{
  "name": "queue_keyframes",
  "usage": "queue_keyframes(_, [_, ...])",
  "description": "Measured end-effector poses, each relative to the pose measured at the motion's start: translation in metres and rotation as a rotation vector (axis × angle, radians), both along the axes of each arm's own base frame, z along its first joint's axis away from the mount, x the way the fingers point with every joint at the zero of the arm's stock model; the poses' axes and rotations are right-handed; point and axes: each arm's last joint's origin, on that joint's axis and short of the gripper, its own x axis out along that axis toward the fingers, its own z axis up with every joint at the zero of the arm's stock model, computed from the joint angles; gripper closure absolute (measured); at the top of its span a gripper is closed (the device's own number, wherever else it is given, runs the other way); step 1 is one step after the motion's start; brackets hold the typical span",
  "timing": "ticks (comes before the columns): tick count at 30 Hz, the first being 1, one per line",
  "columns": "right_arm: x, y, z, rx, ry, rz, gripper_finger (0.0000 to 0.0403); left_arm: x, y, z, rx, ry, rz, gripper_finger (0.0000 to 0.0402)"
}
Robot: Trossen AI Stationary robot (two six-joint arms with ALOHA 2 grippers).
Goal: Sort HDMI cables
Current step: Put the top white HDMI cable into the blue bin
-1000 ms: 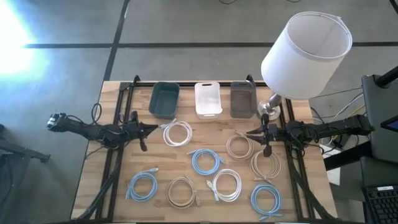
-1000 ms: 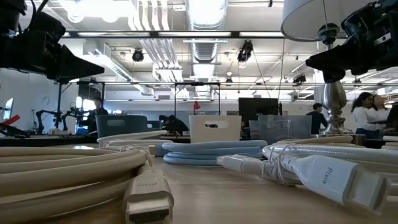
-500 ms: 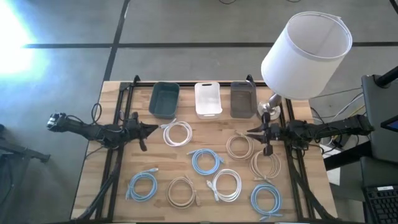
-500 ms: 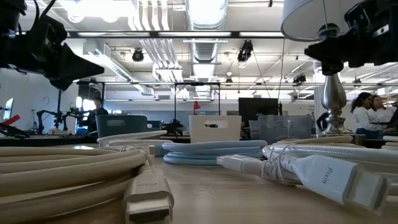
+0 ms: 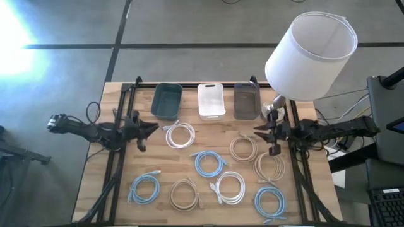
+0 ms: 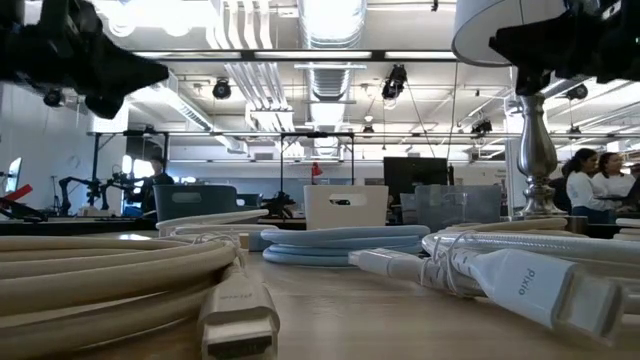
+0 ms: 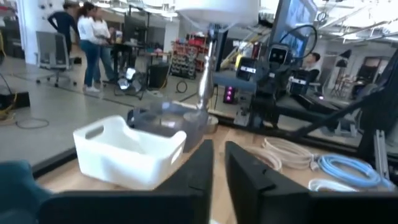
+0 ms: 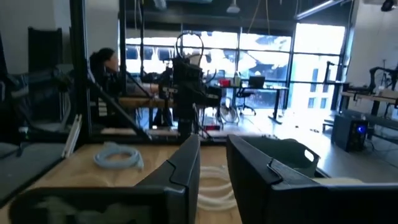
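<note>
Several small cable coils lie flat on the wooden table: a white coil (image 5: 180, 135), a light blue coil (image 5: 209, 163), another white coil (image 5: 229, 187), beige coils (image 5: 243, 149) (image 5: 269, 166) (image 5: 184, 194) and blue coils (image 5: 145, 188) (image 5: 270, 202). My left gripper (image 5: 154, 128) (image 7: 219, 162) hovers in the air left of the white coil, its fingers a narrow gap apart. My right gripper (image 5: 255, 131) (image 8: 213, 155) hovers above the far right beige coil, also narrowly open. Neither holds anything.
Three bins stand in a row at the far edge: a teal bin (image 5: 166, 101), a white bin (image 5: 211, 100) and a grey bin (image 5: 247, 101). A lamp (image 5: 310, 55) with a white shade stands at the far right corner, close to my right arm. People move in the room beyond.
Both grippers have risen; in the low view each sits higher in the picture than a second ago. The coils have stayed where they were.
</note>
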Motion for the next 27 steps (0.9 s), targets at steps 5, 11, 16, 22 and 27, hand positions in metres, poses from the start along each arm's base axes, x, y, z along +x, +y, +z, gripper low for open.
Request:
queue_keyframes(5, [0.007, 0.001, 0.017, -0.035, 0.035, -0.005, 0.0281, 0.001, 0.0, 0.021, 0.039, -0.021, 0.002, 0.0271])
queue_keyframes(11, [0.023, 0.003, 0.038, -0.045, 0.145, -0.003, 0.0245, 0.002, -0.001, 0.048, 0.068, -0.022, 0.003, 0.0227])
queue_keyframes(16, [0.038, 0.005, 0.058, -0.022, 0.214, -0.001, 0.0237, 0.005, -0.001, 0.073, 0.078, 0.019, 0.001, 0.0223])
queue_keyframes(22, [0.055, 0.006, 0.075, -0.035, 0.292, -0.03, 0.0236, 0.018, -0.005, 0.105, 0.097, 0.102, -0.002, 0.0224])
queue_keyframes(27, [0.065, 0.006, 0.082, -0.039, 0.354, -0.054, 0.0236, 0.037, -0.01, 0.118, 0.131, 0.206, -0.028, 0.023])
